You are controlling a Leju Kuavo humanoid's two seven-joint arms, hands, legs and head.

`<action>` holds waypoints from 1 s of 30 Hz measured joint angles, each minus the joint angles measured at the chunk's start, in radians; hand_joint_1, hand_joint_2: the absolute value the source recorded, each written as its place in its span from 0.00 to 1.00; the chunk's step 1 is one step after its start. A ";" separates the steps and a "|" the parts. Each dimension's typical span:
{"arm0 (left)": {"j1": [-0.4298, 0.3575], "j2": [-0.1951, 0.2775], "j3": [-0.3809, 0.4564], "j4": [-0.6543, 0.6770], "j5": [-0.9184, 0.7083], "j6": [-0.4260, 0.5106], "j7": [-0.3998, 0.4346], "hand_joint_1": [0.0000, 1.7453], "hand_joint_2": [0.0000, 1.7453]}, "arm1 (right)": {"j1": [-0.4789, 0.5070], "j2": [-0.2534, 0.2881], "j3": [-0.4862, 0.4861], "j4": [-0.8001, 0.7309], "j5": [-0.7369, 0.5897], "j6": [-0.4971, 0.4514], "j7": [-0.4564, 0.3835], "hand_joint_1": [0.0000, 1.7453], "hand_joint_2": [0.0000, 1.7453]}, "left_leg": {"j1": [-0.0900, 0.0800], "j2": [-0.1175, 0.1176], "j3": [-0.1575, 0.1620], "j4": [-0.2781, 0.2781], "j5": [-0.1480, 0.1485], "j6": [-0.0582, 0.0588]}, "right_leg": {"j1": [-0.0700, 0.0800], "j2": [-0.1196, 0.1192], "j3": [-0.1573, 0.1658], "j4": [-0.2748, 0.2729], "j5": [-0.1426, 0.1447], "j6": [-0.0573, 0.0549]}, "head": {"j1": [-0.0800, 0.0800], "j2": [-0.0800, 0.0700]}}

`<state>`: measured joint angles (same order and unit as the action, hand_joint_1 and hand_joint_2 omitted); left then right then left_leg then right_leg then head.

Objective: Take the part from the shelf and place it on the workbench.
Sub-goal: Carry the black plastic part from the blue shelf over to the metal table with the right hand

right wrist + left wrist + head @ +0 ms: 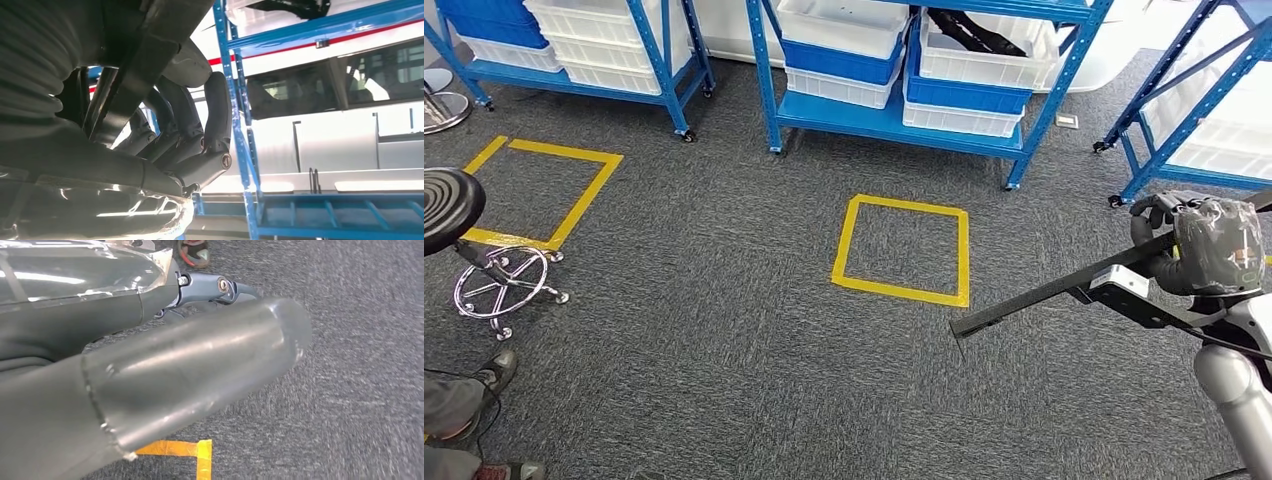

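Observation:
My right hand point(1209, 245) is at the right edge of the head view, wrapped in a clear cover. It grips a long black part point(1054, 290), a slim bar with a bracket near the hand, slanting down to the left over the carpet. In the right wrist view the dark fingers point(217, 115) curl around the black part point(150, 55). My left hand point(150, 375) hangs over the grey carpet with its thick thumb stretched out and nothing in it. The blue shelf point(894, 120) stands ahead with white and blue bins; another black part point(979, 30) lies in one bin.
A yellow tape square point(904, 250) marks the carpet before the shelf, a second tape square point(544, 190) lies left. A black stool point(449, 205) on a chrome base and a person's shoe point(494, 370) are at the left. More blue shelves point(1184, 140) stand right.

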<state>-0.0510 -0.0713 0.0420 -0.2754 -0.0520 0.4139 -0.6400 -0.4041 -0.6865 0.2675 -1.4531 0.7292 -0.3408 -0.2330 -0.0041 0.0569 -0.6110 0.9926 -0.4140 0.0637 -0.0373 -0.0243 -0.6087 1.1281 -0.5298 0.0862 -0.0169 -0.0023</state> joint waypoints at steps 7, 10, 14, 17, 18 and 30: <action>-0.003 0.000 -0.003 0.000 0.000 0.000 0.002 0.00 0.00 | 0.013 -0.001 -0.005 -0.001 -0.003 -0.005 -0.002 0.87 1.00 | 0.000 0.022 -0.008 0.034 -0.026 -0.039 | 0.004 0.001 0.057 -0.130 0.059 -0.046 | 0.000 0.000; -0.003 0.001 -0.008 0.000 0.000 0.002 0.003 0.00 0.00 | 0.018 0.001 -0.008 -0.002 0.000 -0.008 -0.002 0.87 1.00 | 0.007 -0.045 -0.075 0.200 -0.131 -0.053 | 0.002 0.032 0.049 -0.130 0.068 -0.062 | -0.001 0.000; -0.003 0.001 -0.011 0.000 0.001 0.005 0.003 0.00 0.00 | 0.027 0.004 -0.010 -0.002 0.003 -0.008 -0.002 0.87 1.00 | 0.007 -0.061 -0.098 0.269 -0.135 -0.046 | 0.009 0.084 0.043 -0.129 0.073 -0.069 | -0.001 0.000; -0.005 0.003 -0.013 0.000 0.001 0.007 0.003 0.00 0.00 | 0.027 0.004 -0.014 -0.003 0.007 -0.009 -0.002 0.87 1.00 | 0.010 -0.130 0.008 0.069 -0.051 -0.024 | 0.013 0.122 0.041 -0.129 0.075 -0.066 | 0.001 0.000; -0.005 0.004 -0.014 0.000 0.001 0.007 0.003 0.00 0.00 | 0.026 0.004 -0.014 -0.004 0.008 -0.010 -0.002 0.87 1.00 | 0.009 -0.148 0.026 0.036 -0.044 -0.019 | 0.012 0.134 0.037 -0.129 0.078 -0.062 | 0.000 0.000; -0.015 0.002 -0.025 0.000 0.000 0.008 0.008 0.00 0.00 | 0.045 -0.004 -0.031 -0.009 0.012 -0.020 -0.002 0.87 1.00 | 0.004 0.003 0.039 -0.013 -0.029 -0.006 | 0.010 0.016 -0.049 0.023 0.023 -0.015 | 0.010 0.000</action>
<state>-0.0658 -0.0691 0.0174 -0.2758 -0.0518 0.4215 -0.6319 -0.3587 -0.6908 0.2362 -1.4618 0.7407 -0.3613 -0.2354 0.0003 0.0600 -0.5724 0.9801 -0.4434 0.0580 -0.0272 -0.0087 -0.6578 1.1513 -0.5067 0.0710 -0.0073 -0.0023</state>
